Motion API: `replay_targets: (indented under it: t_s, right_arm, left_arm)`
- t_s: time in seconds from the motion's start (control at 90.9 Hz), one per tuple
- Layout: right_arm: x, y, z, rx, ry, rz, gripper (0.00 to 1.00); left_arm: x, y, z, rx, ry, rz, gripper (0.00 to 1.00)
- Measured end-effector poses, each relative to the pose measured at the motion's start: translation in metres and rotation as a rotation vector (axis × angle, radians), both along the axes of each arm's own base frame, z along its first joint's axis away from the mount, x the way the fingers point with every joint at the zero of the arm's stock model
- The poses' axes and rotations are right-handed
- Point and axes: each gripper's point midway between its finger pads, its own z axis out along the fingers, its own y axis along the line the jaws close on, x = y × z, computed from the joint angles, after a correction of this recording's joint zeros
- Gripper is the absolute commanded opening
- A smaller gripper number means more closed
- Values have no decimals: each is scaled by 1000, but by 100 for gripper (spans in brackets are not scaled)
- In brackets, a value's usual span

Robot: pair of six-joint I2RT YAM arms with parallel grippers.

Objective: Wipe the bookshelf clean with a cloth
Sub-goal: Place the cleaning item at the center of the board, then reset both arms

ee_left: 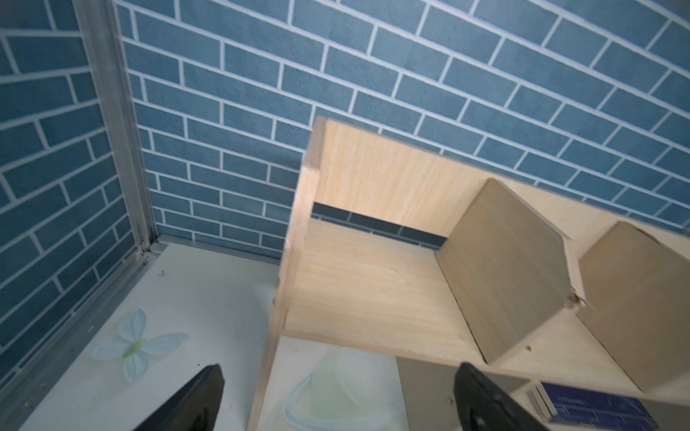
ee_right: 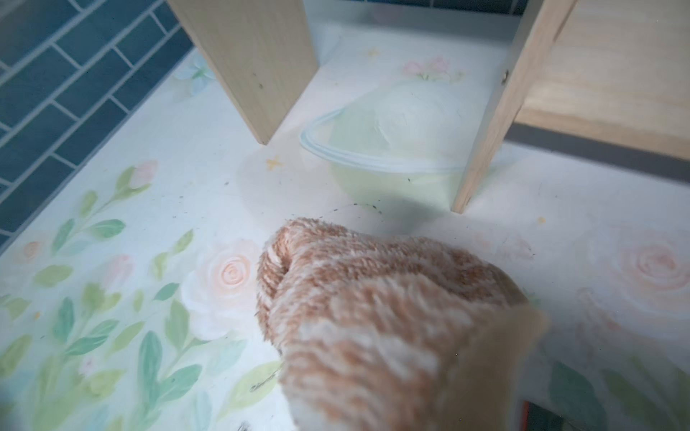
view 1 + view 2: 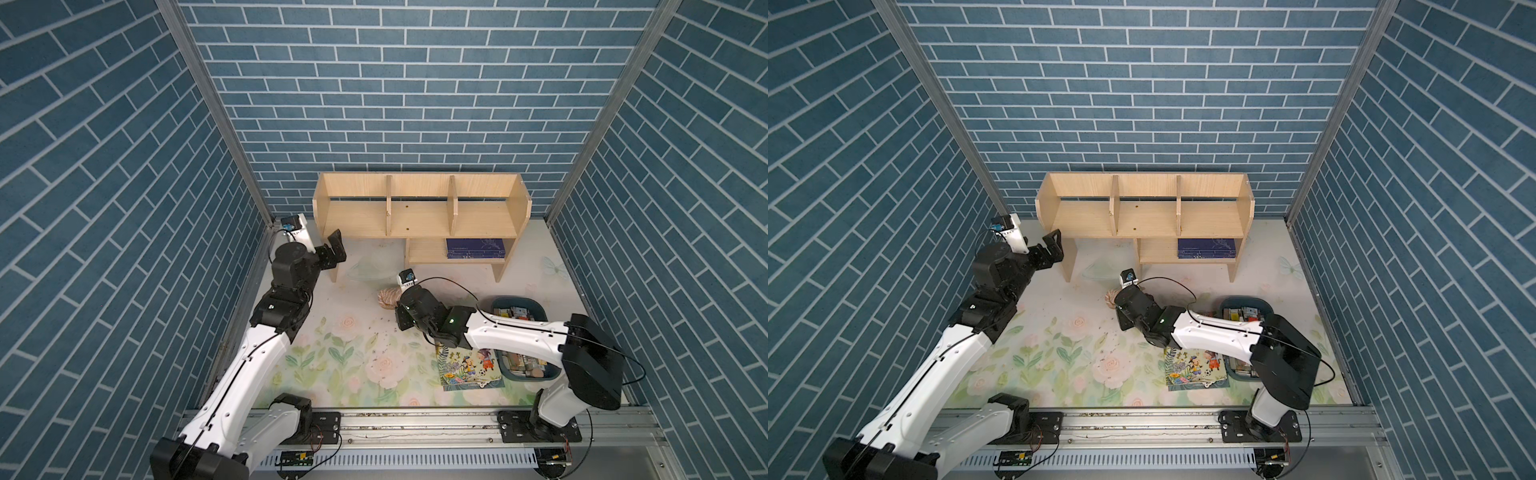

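Right wrist view: the cloth (image 2: 373, 317) is bunched in the tightly closed right end effector (image 3: 395, 307), just in front of the bookshelf (image 3: 482, 187). The left end effector (image 3: 336, 249) gapes wide and empty beside its left end. Looks like the release step; next, the cloth gets let go onto the table.

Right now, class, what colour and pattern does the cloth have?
The cloth is tan and cream in fine stripes, clearest in the right wrist view.

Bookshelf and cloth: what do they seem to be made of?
The bookshelf looks like pale, matt wood board: grain lines and raw plank edges show. The cloth looks like a fluffy terry or microfibre fabric, striped tan and cream, with a fuzzy pile.
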Motion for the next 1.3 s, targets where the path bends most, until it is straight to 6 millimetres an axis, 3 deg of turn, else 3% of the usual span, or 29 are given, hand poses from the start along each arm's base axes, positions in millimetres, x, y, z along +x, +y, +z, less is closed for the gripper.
replay_targets:
  t_s: [0.055, 0.077, 0.099, 0.209, 0.275, 0.407, 0.528, 0.605, 0.682, 0.803, 0.913, 1.012, 1.133, 1.243, 1.298]
  right_arm:
    - [9, -8, -15, -3, 29, -18, 83]
    - [13, -13, -19, -7, 36, -29, 94]
    - [16, -18, -22, -12, 41, -38, 98]
    - [12, -29, -24, -26, 52, -43, 100]
    - [5, -37, -8, -15, 36, -37, 100]
    - [-5, -62, 66, 81, -65, -66, 100]
    - [-4, -107, 136, 185, -180, -164, 100]
    - [1, -142, 159, 211, -226, -247, 100]
    - [6, -176, 167, 196, -249, -351, 100]
    - [15, -232, 158, 150, -250, -578, 100]
    - [15, -287, 139, 83, -297, -811, 97]
    - [11, -332, 112, -17, -410, -986, 98]
    - [3, -384, 67, -167, -473, -1133, 98]
    - [-10, -436, 35, -285, -459, -1282, 100]
    - [-17, -456, 22, -341, -446, -1333, 100]
  left_arm:
    - [-7, -8, -11, 2, 24, -27, 99]
    - [-9, -12, -16, 1, 33, -37, 100]
    - [-11, -14, -21, 0, 43, -46, 100]
    - [-20, -20, -45, -1, 89, -70, 100]
    - [-24, -19, -54, 0, 103, -70, 100]
    - [-27, -16, -48, -6, 84, -58, 100]
    - [-25, -7, -30, -1, 44, -4, 100]
    - [-24, 3, -13, 6, 7, 51, 100]
    - [-23, 15, 3, 14, -32, 121, 100]
    - [-21, 36, 14, 46, -82, 243, 100]
    - [-20, 64, 1, 77, -120, 408, 99]
    - [-15, 95, -42, 133, -82, 542, 100]
    - [-7, 134, -117, 210, 62, 651, 100]
    - [-18, 143, -176, 256, 156, 636, 100]
    - [-25, 141, -194, 259, 169, 617, 100]
